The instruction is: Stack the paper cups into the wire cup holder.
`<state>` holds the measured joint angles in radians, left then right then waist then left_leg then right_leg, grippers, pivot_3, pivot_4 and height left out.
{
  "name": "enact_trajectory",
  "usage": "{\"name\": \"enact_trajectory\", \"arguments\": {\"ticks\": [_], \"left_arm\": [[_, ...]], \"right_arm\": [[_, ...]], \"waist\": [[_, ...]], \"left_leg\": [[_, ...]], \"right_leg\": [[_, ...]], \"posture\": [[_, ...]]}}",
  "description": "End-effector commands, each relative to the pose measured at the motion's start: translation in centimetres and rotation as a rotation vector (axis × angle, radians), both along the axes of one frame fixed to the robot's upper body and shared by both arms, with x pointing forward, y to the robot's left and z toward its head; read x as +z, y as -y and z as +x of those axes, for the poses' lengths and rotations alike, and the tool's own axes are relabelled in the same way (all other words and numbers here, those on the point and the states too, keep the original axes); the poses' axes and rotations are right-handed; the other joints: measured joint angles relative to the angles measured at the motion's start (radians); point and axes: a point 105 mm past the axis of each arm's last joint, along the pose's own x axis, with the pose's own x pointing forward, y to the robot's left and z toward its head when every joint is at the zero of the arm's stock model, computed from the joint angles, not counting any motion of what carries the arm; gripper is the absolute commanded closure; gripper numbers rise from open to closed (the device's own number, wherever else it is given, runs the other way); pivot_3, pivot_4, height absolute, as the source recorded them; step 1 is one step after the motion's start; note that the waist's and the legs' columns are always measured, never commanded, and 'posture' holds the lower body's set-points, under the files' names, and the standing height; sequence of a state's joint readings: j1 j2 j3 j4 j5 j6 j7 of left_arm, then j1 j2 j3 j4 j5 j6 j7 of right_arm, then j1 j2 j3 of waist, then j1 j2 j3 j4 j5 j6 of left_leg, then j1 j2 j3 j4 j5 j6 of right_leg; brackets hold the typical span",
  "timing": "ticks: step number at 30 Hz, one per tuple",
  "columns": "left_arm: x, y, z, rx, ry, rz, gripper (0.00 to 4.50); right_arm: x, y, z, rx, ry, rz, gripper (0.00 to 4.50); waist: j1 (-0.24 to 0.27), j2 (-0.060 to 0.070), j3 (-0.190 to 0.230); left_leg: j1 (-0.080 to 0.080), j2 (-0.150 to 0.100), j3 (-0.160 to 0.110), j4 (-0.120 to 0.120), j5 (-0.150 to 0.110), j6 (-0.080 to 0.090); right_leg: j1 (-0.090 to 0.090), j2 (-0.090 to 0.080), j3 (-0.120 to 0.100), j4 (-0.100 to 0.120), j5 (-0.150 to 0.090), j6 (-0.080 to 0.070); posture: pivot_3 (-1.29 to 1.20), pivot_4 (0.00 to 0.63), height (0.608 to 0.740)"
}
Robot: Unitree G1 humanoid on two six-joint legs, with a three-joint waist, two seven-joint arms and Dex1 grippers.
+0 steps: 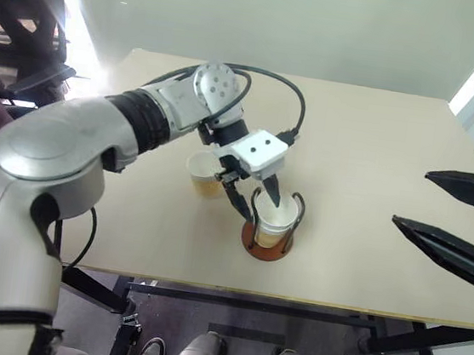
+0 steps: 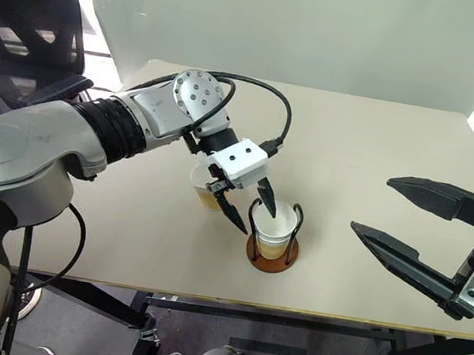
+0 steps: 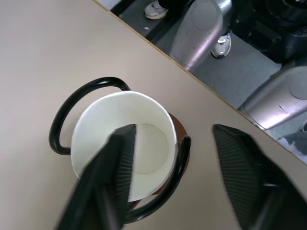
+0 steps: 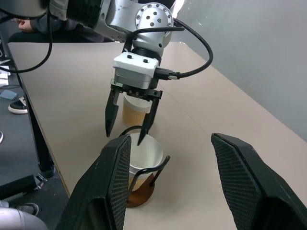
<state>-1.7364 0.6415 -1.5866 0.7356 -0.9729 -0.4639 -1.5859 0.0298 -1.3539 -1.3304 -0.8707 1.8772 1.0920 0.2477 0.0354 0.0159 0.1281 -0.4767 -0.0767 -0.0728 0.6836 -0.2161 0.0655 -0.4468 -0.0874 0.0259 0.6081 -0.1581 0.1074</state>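
While the left gripper point(image 2: 251, 208) hangs over the holder, the parts read near to far as follows.

Cup in holder: paper cup point(image 1: 273, 223) seated upright between the two wire loops of the wire cup holder point(image 1: 267, 243); mouth up, long axis vertical. One finger of the left gripper reaches just inside its rim, the other stands outside the wall; neither visibly presses it.

Left jaws: spread apart, holding nothing, straddling the near wall of the seated cup.

Handling (judged): thin paper, light, easily crushed or ovalled; rolled rim is the stiffest part. Best taken by pinching the wall just under the rim, one finger inside and one outside, with little force.

Holder (judged): rigid wire on a flat reddish base; probably light enough to slide if a cup is pushed sideways.

Second cup: another paper cup point(image 2: 206, 188) stands upright on the table point(image 1: 376, 159) just behind the left gripper, beyond its fingers, apart from the holder; mouth up, axis vertical.

Right jaws: right gripper point(image 2: 420, 224) held wide, empty, well to the side of the holder.
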Motion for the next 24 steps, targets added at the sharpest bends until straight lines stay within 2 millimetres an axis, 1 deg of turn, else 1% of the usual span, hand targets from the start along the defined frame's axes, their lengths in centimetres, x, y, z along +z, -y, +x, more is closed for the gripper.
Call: {"name": "enact_trajectory", "arguments": {"ticks": [1, 2, 4, 5, 7, 9, 11, 13, 15, 17, 21, 24], "left_arm": [[2.4, 0.6, 0.4, 0.003, 0.037, -0.086, 1.87], [2.7, 0.6, 0.5, 0.012, 0.039, -0.103, 1.87], [4.3, 0.7, 1.0, 0.072, 0.035, -0.175, 1.87], [5.1, 0.4, 1.5, 0.113, 0.040, -0.205, 1.87], [6.2, -1.1, 2.9, 0.225, 0.063, -0.236, 1.87], [6.5, -2.3, 3.8, 0.308, 0.079, -0.241, 1.87], [6.3, -5.0, 5.0, 0.433, 0.103, -0.213, 1.87], [5.9, -7.5, 5.8, 0.542, 0.110, -0.187, 1.87], [5.4, -9.1, 6.2, 0.614, 0.104, -0.175, 1.87], [5.0, -10.4, 6.5, 0.676, 0.089, -0.173, 1.87], [4.1, -12.8, 6.8, 0.790, 0.056, -0.159, 1.87], [2.7, -13.4, 6.9, 0.821, 0.017, -0.140, 1.87]], "right_arm": [[0.7, 0.1, 0.0, -0.001, 0.034, 0.007, 1.80], [0.7, 0.2, 0.0, -0.001, 0.034, 0.006, 1.80], [0.7, 0.3, 0.0, -0.003, 0.032, 0.005, 1.80], [0.7, 0.3, 0.0, -0.004, 0.031, 0.004, 1.80], [0.6, 0.4, 0.1, -0.003, 0.028, 0.002, 1.80], [0.6, 0.5, 0.1, 0.000, 0.026, 0.001, 1.80], [0.5, 0.7, 0.1, 0.004, 0.022, 0.001, 1.80], [0.4, 0.7, 0.3, 0.013, 0.017, 0.003, 1.80], [0.4, 0.7, 0.5, 0.027, 0.014, 0.005, 1.80], [0.3, 0.6, 0.8, 0.043, 0.010, 0.003, 1.80], [0.3, 0.7, 1.3, 0.065, 0.009, -0.005, 1.80], [0.2, 0.7, 1.6, 0.079, 0.010, -0.008, 1.80]], "waist": [[0.000, 0.000, 0.000], [0.000, 0.000, 0.000], [0.000, 0.000, 0.000], [0.000, 0.000, 0.000], [-0.001, 0.000, 0.000], [-0.001, 0.001, 0.000], [-0.002, 0.001, 0.000], [-0.006, 0.001, 0.000], [-0.006, 0.001, 0.000], [-0.007, 0.001, -0.001], [0.002, 0.000, -0.001], [0.003, 0.000, -0.002]], "left_leg": [[0.000, 0.000, 0.000, 0.000, 0.000, 0.000], [0.000, 0.000, 0.000, 0.000, 0.000, 0.000], [0.000, 0.000, 0.000, 0.000, 0.000, 0.000], [0.000, 0.000, 0.000, 0.000, 0.000, 0.000], [0.000, 0.000, 0.000, -0.001, 0.000, 0.000], [0.001, 0.000, 0.000, -0.001, -0.001, 0.000], [0.001, 0.000, 0.000, -0.001, -0.001, 0.000], [0.001, 0.000, 0.000, -0.001, -0.001, -0.001], [0.001, 0.000, 0.000, -0.001, 0.000, -0.002], [0.001, 0.000, 0.000, -0.001, 0.003, -0.007], [-0.001, 0.000, -0.001, 0.000, 0.004, -0.007], [-0.001, 0.000, 0.000, 0.000, 0.004, -0.006]], "right_leg": [[0.000, 0.000, 0.000, 0.000, 0.000, 0.000], [0.000, 0.000, 0.000, 0.000, 0.000, 0.000], [0.000, 0.000, 0.000, 0.000, 0.000, 0.000], [0.000, 0.000, 0.000, 0.000, 0.000, 0.000], [0.000, 0.000, 0.000, 0.000, -0.001, 0.000], [-0.001, 0.000, 0.000, 0.000, -0.001, 0.000], [-0.001, 0.000, 0.000, 0.000, -0.002, 0.000], [-0.001, 0.000, 0.000, 0.000, -0.003, 0.000], [-0.001, 0.001, 0.001, 0.000, -0.004, -0.001], [-0.001, 0.001, 0.001, 0.000, -0.005, -0.001], [-0.001, 0.001, 0.001, -0.001, -0.006, 0.000], [-0.001, 0.001, 0.001, -0.001, -0.006, 0.000]], "posture": [[0.00, 0.150, 0.740], [0.00, 0.150, 0.740], [0.00, 0.150, 0.740], [0.00, 0.150, 0.740], [0.00, 0.150, 0.740], [0.00, 0.150, 0.740], [0.00, 0.150, 0.740], [0.00, 0.150, 0.740], [0.00, 0.150, 0.740], [0.00, 0.150, 0.740], [0.00, 0.150, 0.740], [0.00, 0.150, 0.740]]}}
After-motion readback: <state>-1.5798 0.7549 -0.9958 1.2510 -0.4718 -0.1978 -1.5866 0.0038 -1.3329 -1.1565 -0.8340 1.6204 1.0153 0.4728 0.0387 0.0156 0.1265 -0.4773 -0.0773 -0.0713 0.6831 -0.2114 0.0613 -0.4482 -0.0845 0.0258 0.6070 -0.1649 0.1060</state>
